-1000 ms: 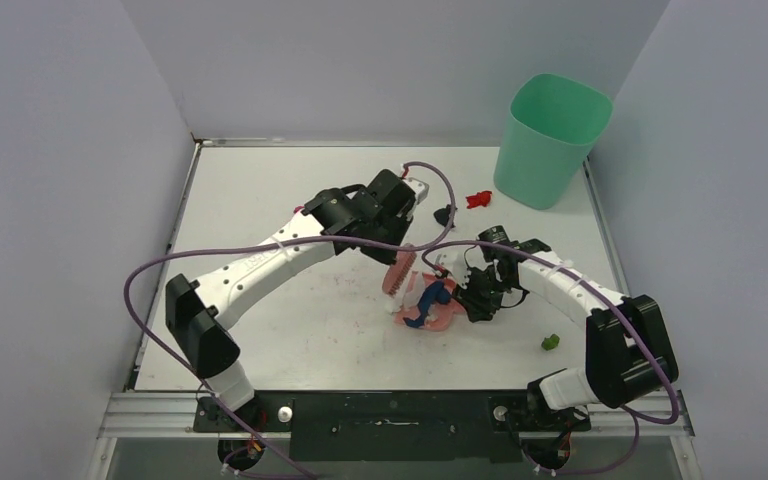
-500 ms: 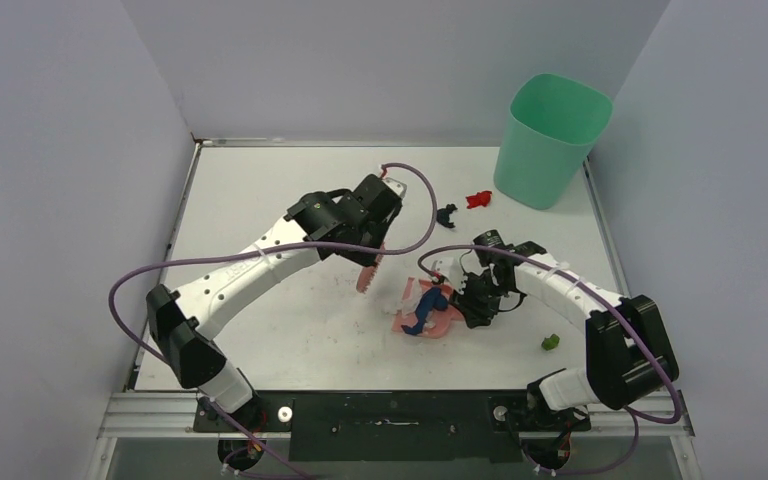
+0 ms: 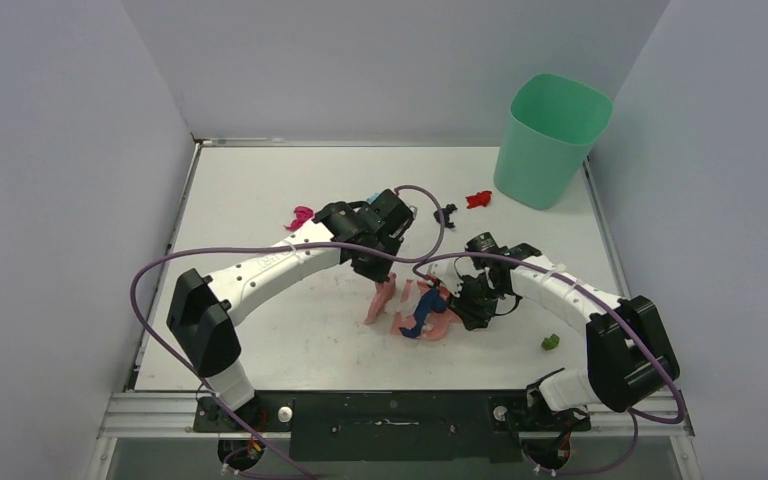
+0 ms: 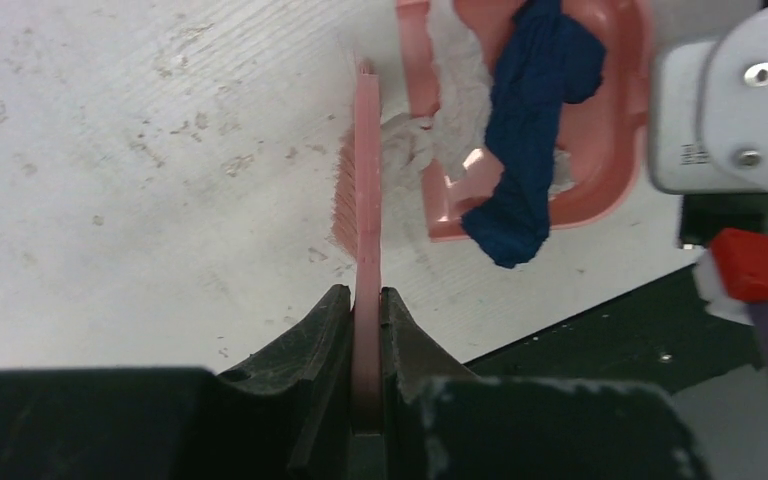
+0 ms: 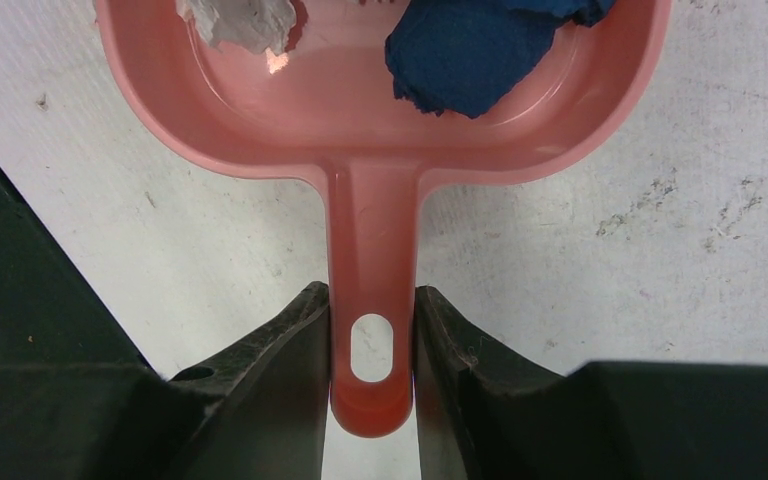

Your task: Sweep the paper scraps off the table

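Note:
My left gripper [image 3: 384, 270] is shut on the pink brush [image 3: 379, 299], whose bristles stand at the mouth of the pink dustpan [image 3: 444, 327]. In the left wrist view the gripper [image 4: 365, 300] holds the brush [image 4: 365, 190] against a white scrap [image 4: 405, 140] at the pan's lip [image 4: 415, 100]. My right gripper [image 3: 463, 303] is shut on the dustpan's handle [image 5: 372, 290]. The pan [image 5: 290, 110] holds a dark blue scrap [image 5: 480, 40] and a white scrap [image 5: 240, 20]. On the table [image 3: 260, 320] lie a magenta scrap [image 3: 300, 216], a black scrap [image 3: 446, 212], a red scrap [image 3: 478, 200] and a green scrap [image 3: 550, 342].
A green bin [image 3: 550, 140] stands at the table's back right corner. Grey walls close in the left, back and right sides. The black front rail [image 3: 390, 415] runs along the near edge, with both arm bases on it.
My left gripper swung the brush left and then back right and down to the dustpan's mouth. The magenta scrap now shows behind the left arm. The dustpan shifted slightly left.

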`<action>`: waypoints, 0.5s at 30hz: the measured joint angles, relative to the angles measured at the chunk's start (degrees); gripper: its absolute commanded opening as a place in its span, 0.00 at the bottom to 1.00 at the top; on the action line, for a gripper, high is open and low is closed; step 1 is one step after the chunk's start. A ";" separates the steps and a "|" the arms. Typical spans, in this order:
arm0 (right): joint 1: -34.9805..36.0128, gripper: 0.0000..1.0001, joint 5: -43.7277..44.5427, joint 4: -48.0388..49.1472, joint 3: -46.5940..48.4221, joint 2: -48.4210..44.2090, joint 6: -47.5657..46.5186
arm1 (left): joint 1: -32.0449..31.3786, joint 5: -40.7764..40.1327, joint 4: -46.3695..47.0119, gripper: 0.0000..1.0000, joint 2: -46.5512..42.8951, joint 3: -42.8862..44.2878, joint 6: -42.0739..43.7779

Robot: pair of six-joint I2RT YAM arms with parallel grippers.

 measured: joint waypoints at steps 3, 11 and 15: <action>0.00 0.19 -0.07 0.31 0.00 0.02 0.31 | -0.02 3.30 1.29 0.00 0.66 1.51 -0.87; 0.00 0.19 -0.83 0.59 0.00 0.00 1.05 | -0.20 6.03 1.75 0.00 4.04 13.51 -1.66; -0.02 0.19 -1.20 0.68 -0.11 -1.38 1.03 | -0.20 4.09 1.16 0.00 4.02 15.63 -1.49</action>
